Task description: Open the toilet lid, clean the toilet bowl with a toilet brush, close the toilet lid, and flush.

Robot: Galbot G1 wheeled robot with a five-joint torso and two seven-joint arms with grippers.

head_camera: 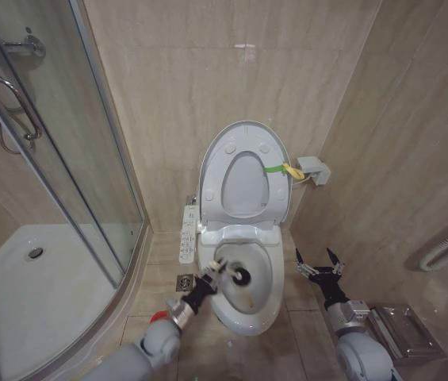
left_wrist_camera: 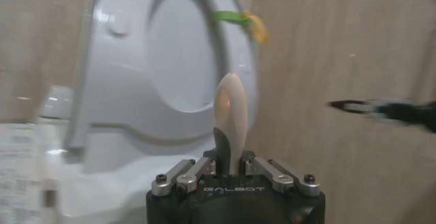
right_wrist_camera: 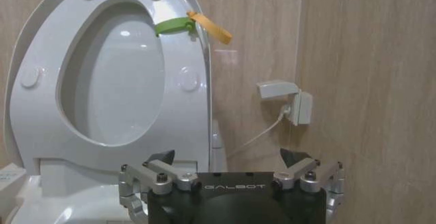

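The left claw (head_camera: 208, 282) is clamping narrowly on the pale, smooth handle of the small toilet brush (head_camera: 232, 275), whose round black bristle head is sitting inside the glossy white ceramic toilet bowl (head_camera: 262, 305), near its centre. The right claw (head_camera: 319, 263) is hanging spread wide and holding nothing, at the bowl's 3 o'clock. The large glossy white oval plastic toilet lid (head_camera: 216, 155) is standing upright; the right wrist view is showing its yellow-green strap (right_wrist_camera: 191, 25) up close.
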